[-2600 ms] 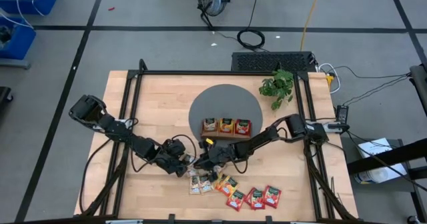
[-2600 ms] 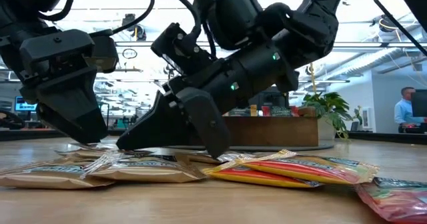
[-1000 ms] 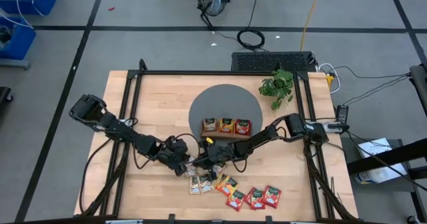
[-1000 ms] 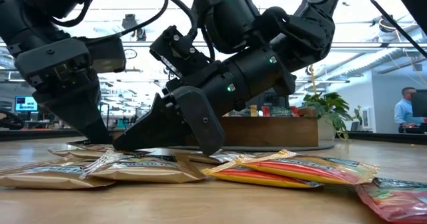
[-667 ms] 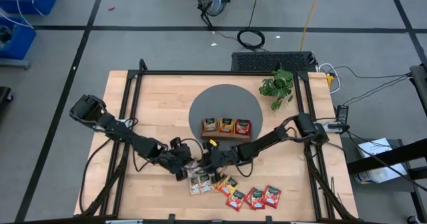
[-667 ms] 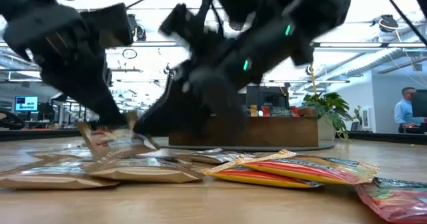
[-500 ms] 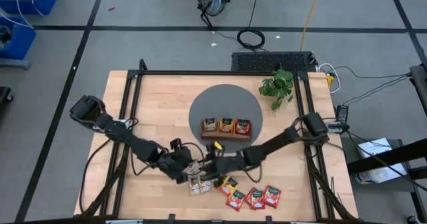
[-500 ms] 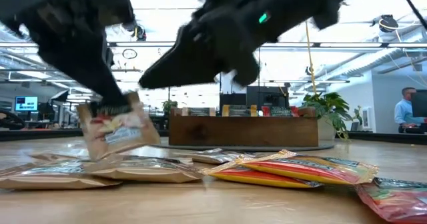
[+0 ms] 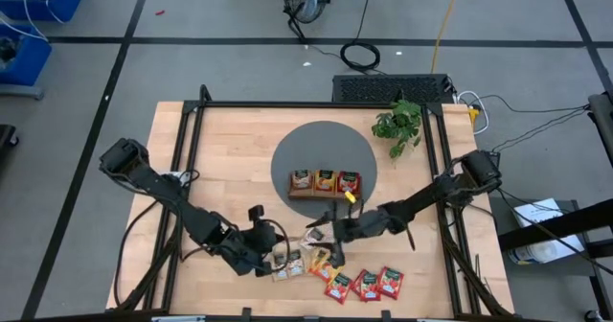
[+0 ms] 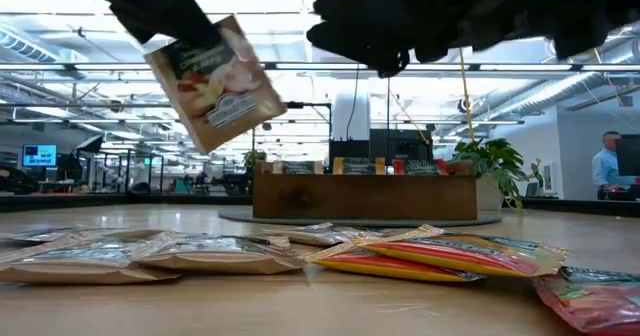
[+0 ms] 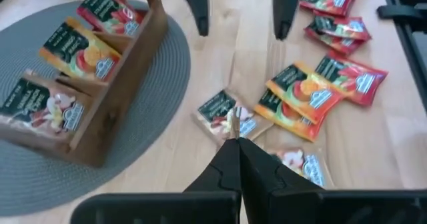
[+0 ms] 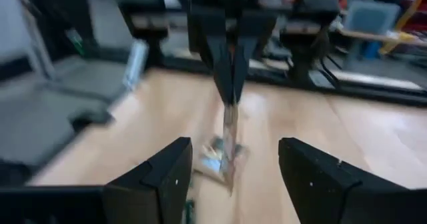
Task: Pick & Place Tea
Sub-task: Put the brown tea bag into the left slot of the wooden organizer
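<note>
1. High view: my left gripper is pinched on one cream-white sachet above the loose tea at the near middle of the surface. My right gripper hangs just right of it with its fingers partly open and nothing in them. Orange sachets and red sachets lie further right; the wooden tray on the grey mat, beyond them, holds three sachets.

2. Low view: the held sachet hangs tilted from its top edge, clear of the surface. I judge it very light and thin, a flexible foil packet that swings freely and could slip from a shallow pinch.

3. Left wrist view: my closed fingers grip the sachet's edge; seen edge-on, it is a thin strip. The sealed rim looks the best place to hold.

4. Right wrist view: my spread fingers frame the left gripper and its dangling sachet. A flat pinch across the lower rim would suit a handover.
</note>
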`<action>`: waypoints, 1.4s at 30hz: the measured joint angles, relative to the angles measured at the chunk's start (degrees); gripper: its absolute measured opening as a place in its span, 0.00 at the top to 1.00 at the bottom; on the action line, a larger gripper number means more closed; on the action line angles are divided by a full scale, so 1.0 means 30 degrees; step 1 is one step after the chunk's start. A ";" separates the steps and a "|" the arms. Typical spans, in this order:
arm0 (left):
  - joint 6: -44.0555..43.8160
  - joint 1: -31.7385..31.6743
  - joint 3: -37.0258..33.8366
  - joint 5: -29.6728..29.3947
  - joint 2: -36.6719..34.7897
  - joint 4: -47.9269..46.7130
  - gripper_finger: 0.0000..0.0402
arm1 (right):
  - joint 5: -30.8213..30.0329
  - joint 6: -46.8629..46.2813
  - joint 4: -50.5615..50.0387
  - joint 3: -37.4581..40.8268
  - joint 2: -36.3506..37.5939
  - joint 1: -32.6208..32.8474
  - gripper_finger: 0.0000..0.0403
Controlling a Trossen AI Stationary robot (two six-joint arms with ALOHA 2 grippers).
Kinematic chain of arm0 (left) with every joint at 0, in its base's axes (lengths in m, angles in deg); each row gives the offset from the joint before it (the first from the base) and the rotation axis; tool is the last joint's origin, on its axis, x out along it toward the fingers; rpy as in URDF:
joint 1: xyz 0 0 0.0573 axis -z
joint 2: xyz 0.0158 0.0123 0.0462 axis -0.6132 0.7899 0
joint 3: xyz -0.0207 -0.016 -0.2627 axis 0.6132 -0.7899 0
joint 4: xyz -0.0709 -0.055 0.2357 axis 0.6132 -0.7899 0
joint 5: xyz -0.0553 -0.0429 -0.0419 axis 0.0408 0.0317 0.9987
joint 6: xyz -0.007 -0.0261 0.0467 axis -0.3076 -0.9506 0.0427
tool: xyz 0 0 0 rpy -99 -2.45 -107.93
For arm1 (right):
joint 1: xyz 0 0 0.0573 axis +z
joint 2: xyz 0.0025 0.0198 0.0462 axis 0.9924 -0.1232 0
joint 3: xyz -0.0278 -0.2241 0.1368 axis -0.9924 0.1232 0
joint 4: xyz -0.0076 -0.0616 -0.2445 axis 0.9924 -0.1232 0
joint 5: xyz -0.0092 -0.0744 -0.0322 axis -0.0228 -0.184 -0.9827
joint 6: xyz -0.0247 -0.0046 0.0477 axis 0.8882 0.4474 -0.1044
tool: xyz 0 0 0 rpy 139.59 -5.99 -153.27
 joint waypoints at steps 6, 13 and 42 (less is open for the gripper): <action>0.1078 -0.0484 0.0363 0.0268 0.0868 0.0923 1.00 | 0.2105 -0.0849 0.0453 0.0386 -0.0161 -0.0836 0.49; 0.1724 -0.1231 0.0625 0.0489 0.1317 0.1660 1.00 | 0.2508 -0.1614 -0.0439 0.0317 -0.0315 -0.1119 0.48; 0.3025 -0.1853 0.0628 0.1290 0.1309 0.3597 1.00 | 0.3489 -0.0699 -0.1086 0.0295 -0.0328 -0.1744 0.99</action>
